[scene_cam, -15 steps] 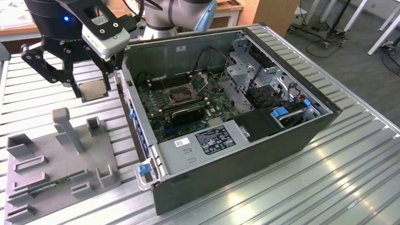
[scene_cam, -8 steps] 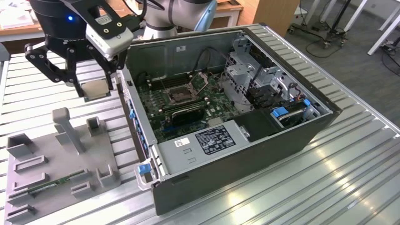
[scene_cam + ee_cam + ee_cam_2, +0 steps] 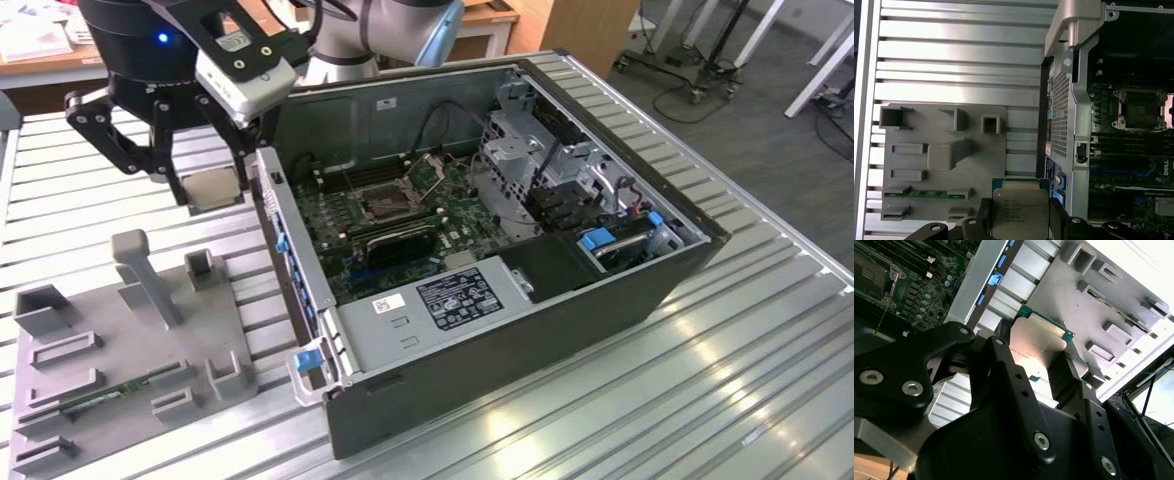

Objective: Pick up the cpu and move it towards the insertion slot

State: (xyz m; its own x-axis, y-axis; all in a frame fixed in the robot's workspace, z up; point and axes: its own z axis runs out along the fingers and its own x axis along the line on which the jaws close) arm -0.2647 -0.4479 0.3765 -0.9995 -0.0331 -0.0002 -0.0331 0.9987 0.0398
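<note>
We log gripper (image 3: 1020, 218) clenched on cpu (image 3: 1019, 207) edges, likely to keep it flat for seating; hangs over table (image 3: 954, 50) just outside case wall (image 3: 1064, 105), insertion slot (image 3: 1141, 107) well apart.

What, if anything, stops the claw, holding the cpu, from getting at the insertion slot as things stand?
Probably nothing: likely reachable. The case lies open with the insertion slot uncovered. The claw grips the cpu outside the case wall, which it must clear; black cables run near the slot.

Robotics lab, slatted aluminium bench (image 3: 747, 330), opened computer tower (image 3: 534, 340), grey fixture plate (image 3: 134, 340), perhaps wheeled stands (image 3: 674, 72) behind
</note>
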